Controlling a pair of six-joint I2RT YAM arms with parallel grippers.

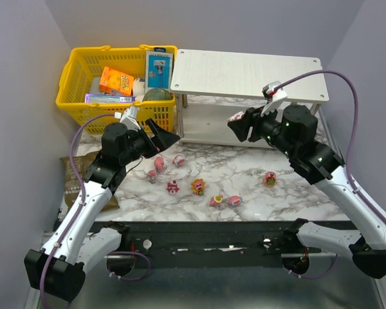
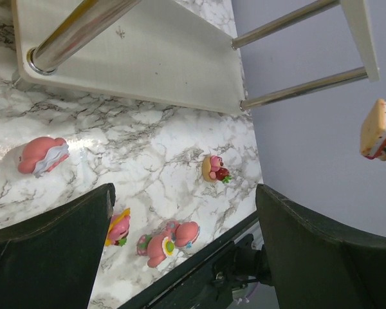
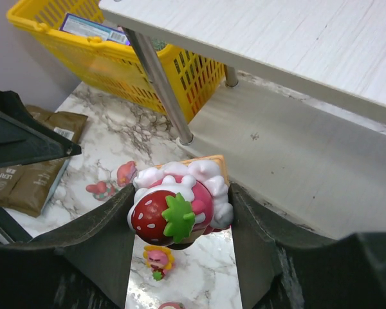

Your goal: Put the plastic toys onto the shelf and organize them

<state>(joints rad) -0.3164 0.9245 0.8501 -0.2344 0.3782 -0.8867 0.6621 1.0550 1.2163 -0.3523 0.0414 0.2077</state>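
Right pincer point(image 1: 242, 127): pinching the strawberry toy point(image 3: 177, 209) between both fingers, closed part-way around its sides; raised off the table point(image 1: 244, 170), pointed at the shelf point(image 1: 244, 71).
Reason for hold: gripped by the flanks, probably to leave the base free for setting down upright; judged, not confirmed.
Strawberry toy, look: glossy; red strawberry with green leaf facing the wrist camera, white cream ruffle, pink body, tan wafer edge on the far side.
Strawberry toy, place: inside the right pincer, in the air, touched by the fingers only.
Shelf, place: straight ahead of the right pincer; lower tier point(image 3: 296, 154) ahead and beneath, bare where visible; top board above and beyond; silver leg point(image 3: 157, 84) ahead to one side.
Left pincer point(image 2: 184, 193): spread to full width, holding nothing; hovering over the marble, presumably ready for the next pick.
Loose plastic toys point(image 1: 198, 187): scattered on the table beneath and behind both pincers, apart from the shelf; mostly pink, one with yellow petals; several lying on their sides.
Stage: carrying toward the shelf; none seen on either tier.
Risk: leg close to the line of approach; rounded glossy body liable to topple on release.
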